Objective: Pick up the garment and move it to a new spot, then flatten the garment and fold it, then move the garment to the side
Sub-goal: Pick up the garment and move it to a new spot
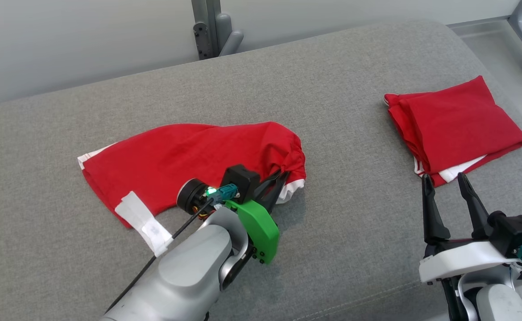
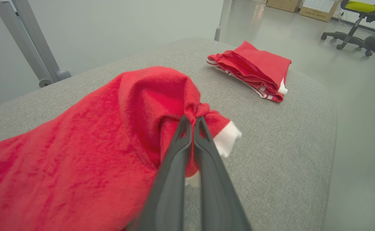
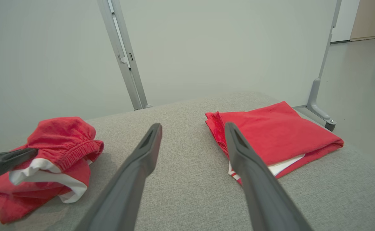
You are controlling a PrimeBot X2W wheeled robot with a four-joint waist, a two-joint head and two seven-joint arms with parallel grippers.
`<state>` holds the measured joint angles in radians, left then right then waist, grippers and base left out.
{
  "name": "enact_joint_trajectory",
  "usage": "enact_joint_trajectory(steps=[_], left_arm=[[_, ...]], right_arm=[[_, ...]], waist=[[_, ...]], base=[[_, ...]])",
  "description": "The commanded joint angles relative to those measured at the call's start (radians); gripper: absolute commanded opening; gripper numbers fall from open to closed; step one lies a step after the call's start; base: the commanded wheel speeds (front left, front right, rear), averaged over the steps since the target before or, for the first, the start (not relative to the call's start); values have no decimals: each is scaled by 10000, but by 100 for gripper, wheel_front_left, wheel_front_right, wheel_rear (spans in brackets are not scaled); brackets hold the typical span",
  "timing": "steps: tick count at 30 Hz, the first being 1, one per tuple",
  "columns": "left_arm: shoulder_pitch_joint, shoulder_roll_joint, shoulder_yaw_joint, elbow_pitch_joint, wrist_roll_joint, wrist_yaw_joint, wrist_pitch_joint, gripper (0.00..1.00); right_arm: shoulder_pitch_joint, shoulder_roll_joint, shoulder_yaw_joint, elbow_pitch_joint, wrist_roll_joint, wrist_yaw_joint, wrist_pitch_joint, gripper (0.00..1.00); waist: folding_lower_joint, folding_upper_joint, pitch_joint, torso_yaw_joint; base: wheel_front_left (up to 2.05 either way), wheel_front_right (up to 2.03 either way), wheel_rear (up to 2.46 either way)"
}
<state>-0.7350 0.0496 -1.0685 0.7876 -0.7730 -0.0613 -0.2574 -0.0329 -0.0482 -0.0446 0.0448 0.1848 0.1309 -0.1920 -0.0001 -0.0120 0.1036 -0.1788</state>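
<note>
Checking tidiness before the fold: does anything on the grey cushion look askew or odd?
The unfolded red garment lies crumpled, its edge bunched where the shut left gripper pinches it, and a white strip sticks out at its far-left corner. The folded red garment at the right looks neat.

Garment (image 2: 94,134): soft red cloth, matt, slightly fuzzy. Cushion (image 1: 332,89): grey woven fabric, coarse. Left gripper (image 2: 192,122): dark matt plastic, smooth. Floor (image 2: 360,144): glossy.

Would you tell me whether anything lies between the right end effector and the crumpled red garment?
Nothing visible: only bare grey cushion separates the right end effector from the crumpled red garment; the folded red garment sits aside.
</note>
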Motion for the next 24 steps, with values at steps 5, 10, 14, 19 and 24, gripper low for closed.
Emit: enact_joint_trajectory(steps=[5, 10, 14, 19, 24], left_arm=[[-68, 25, -61, -185, -258, 190, -85, 100], [380, 32, 143, -453, -32, 284, -72, 100], [957, 31, 479, -392, 208, 301, -72, 100], [1733, 23, 904, 223, 285, 120, -73, 100], [1975, 15, 1196, 963, 36, 18, -74, 100]], right_arm=[[-47, -23, -98, 65, 79, -5, -97, 100], [26, -22, -289, 70, 74, -5, -136, 100], [138, -25, -349, 99, 127, -5, -164, 100], [182, -25, -327, 99, 187, -5, -165, 100], [-3, -28, -178, 2, 178, -5, -80, 100]], waist=[[1, 120, -6, 221], [1, 120, -165, 692], [1, 120, -360, 1087], [1, 120, -486, 1413], [1, 120, -346, 1269]], base=[[0, 0, 0], [0, 0, 0], [0, 0, 0], [0, 0, 0], [0, 0, 0]])
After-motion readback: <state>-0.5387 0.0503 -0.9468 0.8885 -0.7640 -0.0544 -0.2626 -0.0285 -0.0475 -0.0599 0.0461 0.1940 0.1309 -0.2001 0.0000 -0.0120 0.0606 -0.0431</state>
